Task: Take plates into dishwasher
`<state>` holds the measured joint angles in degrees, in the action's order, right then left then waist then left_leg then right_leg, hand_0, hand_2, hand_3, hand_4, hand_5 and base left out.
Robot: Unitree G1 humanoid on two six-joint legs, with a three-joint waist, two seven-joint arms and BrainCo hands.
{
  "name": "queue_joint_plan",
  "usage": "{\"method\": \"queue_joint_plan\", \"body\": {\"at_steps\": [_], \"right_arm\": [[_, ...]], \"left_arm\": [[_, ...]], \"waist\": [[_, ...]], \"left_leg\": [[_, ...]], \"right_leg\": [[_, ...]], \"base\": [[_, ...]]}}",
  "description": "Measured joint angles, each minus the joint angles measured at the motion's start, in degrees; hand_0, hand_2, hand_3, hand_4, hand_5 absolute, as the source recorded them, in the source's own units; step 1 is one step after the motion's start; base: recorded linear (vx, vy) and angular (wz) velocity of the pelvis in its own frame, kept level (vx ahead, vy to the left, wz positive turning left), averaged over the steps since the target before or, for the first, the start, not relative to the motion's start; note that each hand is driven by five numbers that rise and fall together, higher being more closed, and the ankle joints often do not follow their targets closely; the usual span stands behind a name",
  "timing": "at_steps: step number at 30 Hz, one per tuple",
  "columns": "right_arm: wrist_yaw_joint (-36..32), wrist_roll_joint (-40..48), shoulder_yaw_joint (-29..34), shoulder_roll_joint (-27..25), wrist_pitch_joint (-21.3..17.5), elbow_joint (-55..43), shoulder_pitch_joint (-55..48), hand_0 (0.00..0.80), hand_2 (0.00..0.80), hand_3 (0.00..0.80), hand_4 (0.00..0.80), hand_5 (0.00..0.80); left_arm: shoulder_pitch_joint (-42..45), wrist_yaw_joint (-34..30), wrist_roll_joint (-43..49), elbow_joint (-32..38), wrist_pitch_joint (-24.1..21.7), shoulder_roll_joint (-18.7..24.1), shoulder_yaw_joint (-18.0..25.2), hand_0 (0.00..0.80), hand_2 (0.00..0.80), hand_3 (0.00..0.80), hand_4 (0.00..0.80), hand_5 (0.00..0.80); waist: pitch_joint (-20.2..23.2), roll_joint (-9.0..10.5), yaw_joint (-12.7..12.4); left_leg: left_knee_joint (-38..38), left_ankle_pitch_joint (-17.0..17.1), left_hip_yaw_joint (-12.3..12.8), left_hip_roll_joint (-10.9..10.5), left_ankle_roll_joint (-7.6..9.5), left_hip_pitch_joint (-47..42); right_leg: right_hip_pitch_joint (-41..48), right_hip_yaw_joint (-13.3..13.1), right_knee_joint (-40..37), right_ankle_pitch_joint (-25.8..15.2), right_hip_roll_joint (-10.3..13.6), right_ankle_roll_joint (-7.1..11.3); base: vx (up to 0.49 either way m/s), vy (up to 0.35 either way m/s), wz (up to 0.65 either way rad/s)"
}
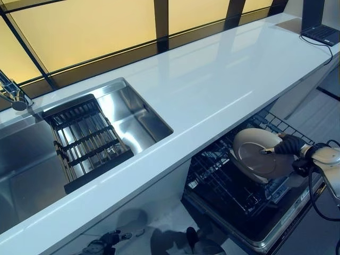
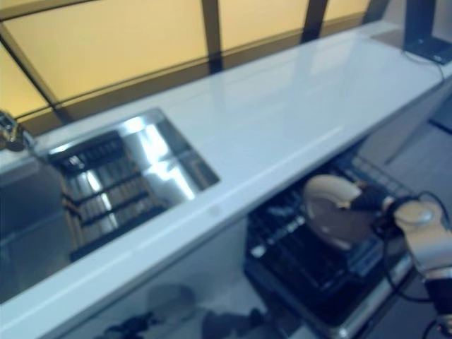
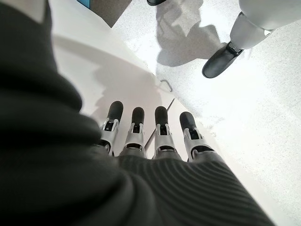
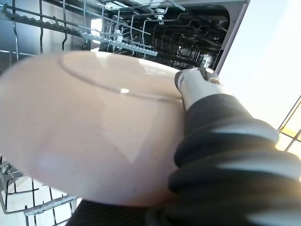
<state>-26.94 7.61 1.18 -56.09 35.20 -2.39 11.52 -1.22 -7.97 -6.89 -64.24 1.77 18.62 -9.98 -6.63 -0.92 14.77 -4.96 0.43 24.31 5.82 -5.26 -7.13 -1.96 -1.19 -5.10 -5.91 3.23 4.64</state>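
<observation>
My right hand [image 1: 289, 145] is shut on a beige plate [image 1: 260, 154], thumb on its face, and holds it tilted over the pulled-out dishwasher rack [image 1: 228, 183] under the counter. The right wrist view shows the plate [image 4: 94, 122] close up, with my thumb [image 4: 197, 84] on its rim and the rack's wire tines [image 4: 117, 42] behind it. My left hand [image 3: 150, 136] hangs low beside the white cabinet front with its fingers straight and holds nothing. It shows at the bottom of the eye views.
A white counter [image 1: 212, 90] runs across the view above the dishwasher. A steel sink [image 1: 133, 122] with a black drying rack [image 1: 87, 141] sits at the left, with a faucet [image 1: 13, 95] at the far left. A dark device [image 1: 321, 34] lies at the counter's far right.
</observation>
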Motion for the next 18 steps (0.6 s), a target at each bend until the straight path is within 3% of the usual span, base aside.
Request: {"method": "queue_joint_plan", "body": {"at_steps": [6, 18], "right_arm": [[0.0, -0.4, 0.0, 0.7, -0.1, 0.0, -1.5, 0.800, 0.800, 0.800, 0.800, 0.800], [-0.6, -13.9, 0.0, 1.2, -3.7, -0.1, -2.8, 0.800, 0.800, 0.800, 0.800, 0.800]], "left_arm": [[0.0, 0.0, 0.0, 0.0, -0.4, -0.2, 0.0, 0.000, 0.000, 0.000, 0.000, 0.000], [0.0, 0.1, 0.0, 0.0, -0.9, -0.8, 0.0, 0.000, 0.000, 0.000, 0.000, 0.000]], "waist": [[0.0, 0.00, 0.0], [-0.1, -0.08, 0.0]], "left_leg": [[0.0, 0.0, 0.0, 0.0, 0.00, 0.0], [0.0, 0.0, -0.2, 0.0, 0.01, -0.1]], "right_leg": [[0.0, 0.0, 0.0, 0.0, 0.0, 0.00], [0.2, 0.1, 0.0, 0.0, 0.1, 0.00]], "base": [[0.005, -0.001, 0.00], [0.000, 0.000, 0.00]]}}
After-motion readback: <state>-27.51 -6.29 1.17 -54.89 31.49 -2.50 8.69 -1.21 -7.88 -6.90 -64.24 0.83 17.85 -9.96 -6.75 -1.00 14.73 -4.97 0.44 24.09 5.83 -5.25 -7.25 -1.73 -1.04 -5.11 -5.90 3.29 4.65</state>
